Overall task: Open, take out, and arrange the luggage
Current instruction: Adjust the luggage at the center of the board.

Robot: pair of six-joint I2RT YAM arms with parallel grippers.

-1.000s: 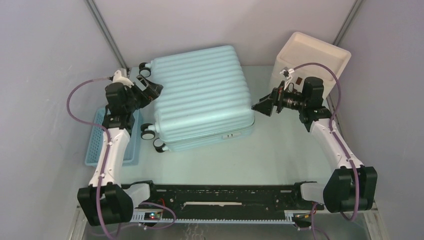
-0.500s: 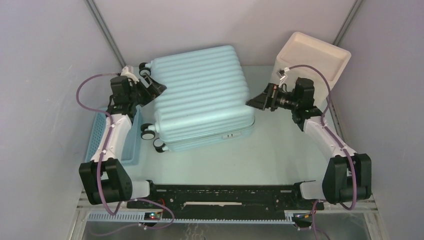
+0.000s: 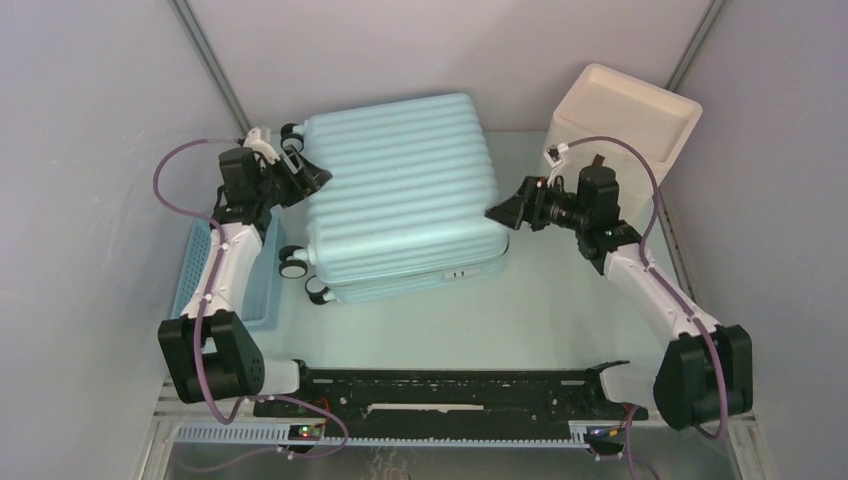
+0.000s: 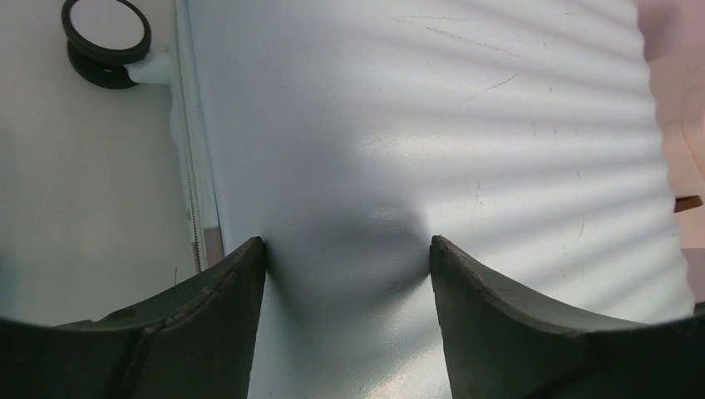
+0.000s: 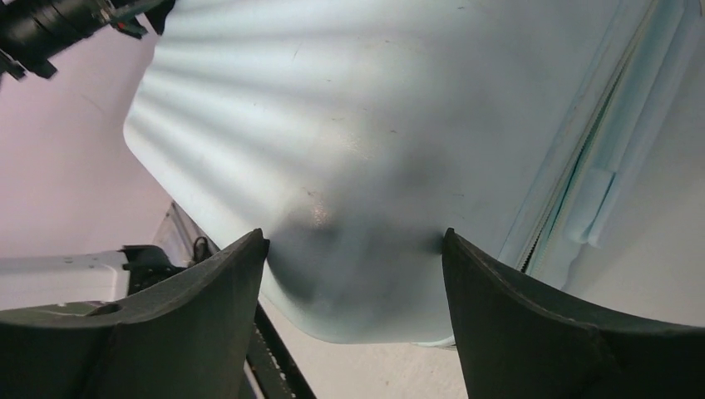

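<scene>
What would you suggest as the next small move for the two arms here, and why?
The pale mint-blue ribbed hard-shell suitcase lies closed and flat. The left pincer and right pincer sit at its opposite ends, jaws open against the shell. I would probably ease both shut on the shell to get a hold for opening.

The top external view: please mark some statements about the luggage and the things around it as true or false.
1. The luggage is closed and lies flat on the table. True.
2. The blue basket is on the robot's right. False: it lies on the left, partly under the left arm.
3. The left gripper is at the wheeled side of the luggage, the right gripper at the opposite side. True.
4. The cream box stands on the luggage. False: it stands on the table, at the far right.
</scene>
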